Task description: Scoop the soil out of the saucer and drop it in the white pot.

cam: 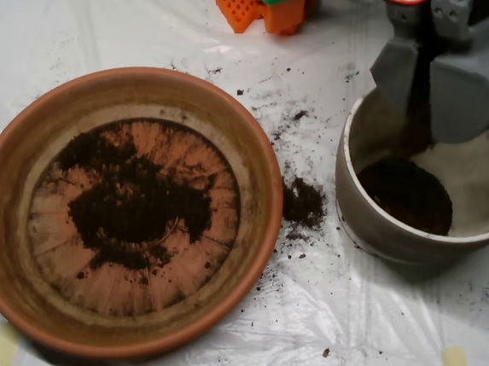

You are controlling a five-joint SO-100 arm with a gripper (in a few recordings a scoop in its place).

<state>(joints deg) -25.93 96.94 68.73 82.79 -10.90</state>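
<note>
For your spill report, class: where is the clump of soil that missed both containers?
In the overhead view, the spilled soil lies on the plastic sheet right of centre, just outside the saucer and left of the white pot.

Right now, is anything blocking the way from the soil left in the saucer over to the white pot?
Nothing visible stands between them. The plastic sheet between the saucer and the white pot carries only a small spilled clump and scattered crumbs. The claw hangs over the pot, soil falling from it.
</note>
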